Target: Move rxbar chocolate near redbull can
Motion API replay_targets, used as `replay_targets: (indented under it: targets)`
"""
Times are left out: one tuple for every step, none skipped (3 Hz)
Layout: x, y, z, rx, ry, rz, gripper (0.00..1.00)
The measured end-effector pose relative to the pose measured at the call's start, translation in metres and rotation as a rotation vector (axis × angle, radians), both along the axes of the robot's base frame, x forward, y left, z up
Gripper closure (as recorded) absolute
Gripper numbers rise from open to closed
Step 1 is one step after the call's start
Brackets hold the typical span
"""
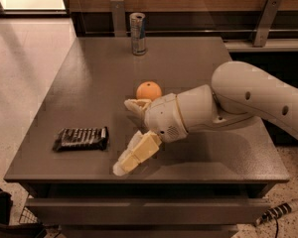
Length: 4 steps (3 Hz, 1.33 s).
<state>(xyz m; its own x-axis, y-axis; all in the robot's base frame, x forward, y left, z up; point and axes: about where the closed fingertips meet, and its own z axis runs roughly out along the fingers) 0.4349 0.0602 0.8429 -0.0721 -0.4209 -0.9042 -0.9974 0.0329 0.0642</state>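
The rxbar chocolate (pixel 82 139) is a flat black shiny bar lying near the table's front left edge. The redbull can (pixel 137 33) stands upright at the back edge of the table, far from the bar. My gripper (pixel 127 135) is low over the table, just right of the bar, with a small gap between them. It is open and empty. One pale finger (pixel 135 104) points left near the orange, and the other (pixel 135 156) reaches toward the front edge.
A round orange (pixel 149 90) sits mid-table, just behind the gripper. The grey table (pixel 89 78) has a drawer front below. A wooden wall with metal brackets (pixel 266 21) runs behind. My white arm (pixel 258 95) comes in from the right.
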Motion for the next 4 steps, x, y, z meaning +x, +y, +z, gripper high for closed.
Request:
replay_targets:
  targets:
    - [0.005, 0.022, -0.018, 0.01, 0.025, 0.0, 0.0]
    - [0.011, 0.05, -0.031, 0.001, 0.03, -0.002, 0.02]
    - [0.013, 0.06, -0.035, -0.009, 0.028, 0.004, 0.32]
    - [0.013, 0.06, -0.035, -0.009, 0.028, 0.004, 0.56]
